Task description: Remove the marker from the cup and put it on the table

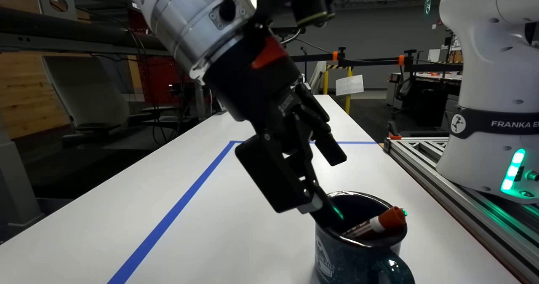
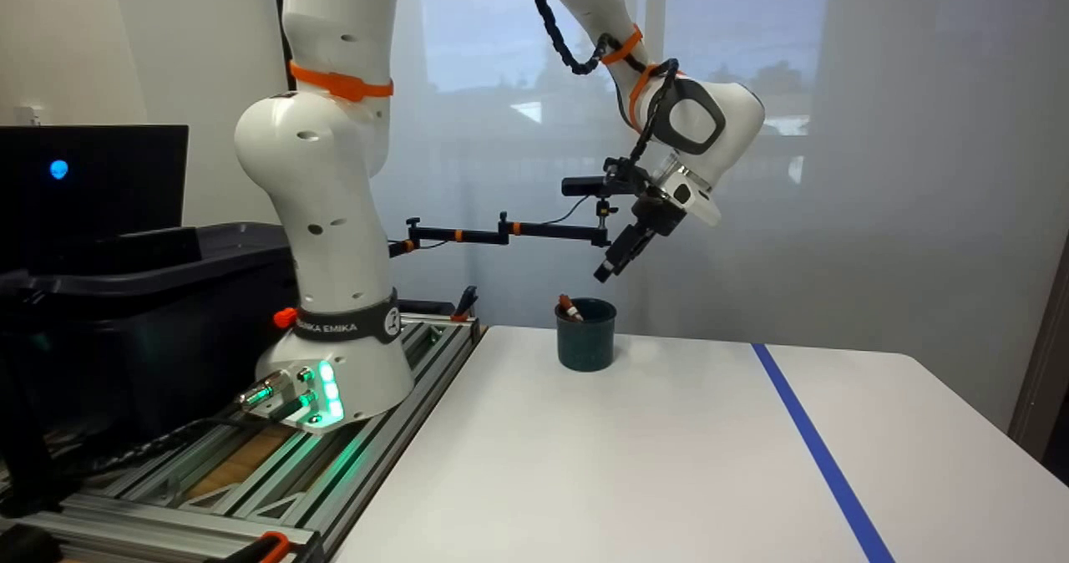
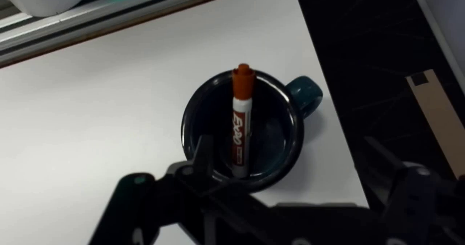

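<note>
Teal glaze is gleaming on the cup [image 2: 585, 344], which is standing upright on the white bench [image 2: 668, 454]. Inside it the marker [image 3: 240, 128] is leaning, its rust-coloured cap [image 3: 243, 85] sticking up past the rim [image 3: 298, 130] on the side of the robot's base [image 2: 338, 379]. The gripper [image 3: 288, 145] is hovering above the cup, not touching it, its fingers [image 3: 204, 156] standing wide apart and holding nothing.

I am judging the step in hand to be lining up the grasp. In the wrist view the marker is lying nearer one finger than the other, so a sideways shift is looking needed to centre it. The fingers are facing each other across its length, which is suiting a pinch. Their spread is looking generous for the cup's mouth, so one is risking a knock on the rim or handle [image 3: 304, 93]; narrowing the gap first is promising a cleaner entry. Aiming for the cap is sparing a deep reach. Drawing the marker out slowly along its lean is guarding against tipping the cup.
</note>
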Action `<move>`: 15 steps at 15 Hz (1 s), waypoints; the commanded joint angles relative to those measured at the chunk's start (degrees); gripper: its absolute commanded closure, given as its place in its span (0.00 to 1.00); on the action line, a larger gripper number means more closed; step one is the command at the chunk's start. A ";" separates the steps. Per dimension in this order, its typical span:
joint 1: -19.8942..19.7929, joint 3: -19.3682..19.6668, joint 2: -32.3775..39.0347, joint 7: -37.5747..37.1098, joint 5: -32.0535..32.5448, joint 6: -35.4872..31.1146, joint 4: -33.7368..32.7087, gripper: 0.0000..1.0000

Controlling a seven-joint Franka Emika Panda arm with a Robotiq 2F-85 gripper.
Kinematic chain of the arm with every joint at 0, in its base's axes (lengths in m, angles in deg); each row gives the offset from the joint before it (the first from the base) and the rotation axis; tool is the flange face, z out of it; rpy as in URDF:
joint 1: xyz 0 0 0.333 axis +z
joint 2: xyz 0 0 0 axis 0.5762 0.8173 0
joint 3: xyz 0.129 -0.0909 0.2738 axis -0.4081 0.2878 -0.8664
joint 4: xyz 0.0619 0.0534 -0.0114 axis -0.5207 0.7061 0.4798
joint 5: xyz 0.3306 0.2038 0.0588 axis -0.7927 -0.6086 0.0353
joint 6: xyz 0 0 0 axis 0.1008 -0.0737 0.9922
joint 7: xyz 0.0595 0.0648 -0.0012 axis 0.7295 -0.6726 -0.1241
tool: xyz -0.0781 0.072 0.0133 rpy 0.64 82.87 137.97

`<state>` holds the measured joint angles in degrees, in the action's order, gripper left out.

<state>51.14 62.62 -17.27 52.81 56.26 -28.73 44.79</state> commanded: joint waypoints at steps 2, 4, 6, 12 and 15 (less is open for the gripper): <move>0.35 -0.93 -3.26 -0.16 -1.42 1.11 4.30 0.00; 0.22 -0.72 -3.19 0.37 0.10 0.43 5.90 0.00; 0.03 -0.35 -2.96 1.18 1.76 0.06 7.05 0.00; -0.78 0.66 -2.86 3.56 3.81 -1.33 9.30 0.26; -0.75 0.87 -2.21 3.14 3.28 -2.34 9.11 0.36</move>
<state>50.43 63.44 -18.40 55.68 59.41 -29.22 52.56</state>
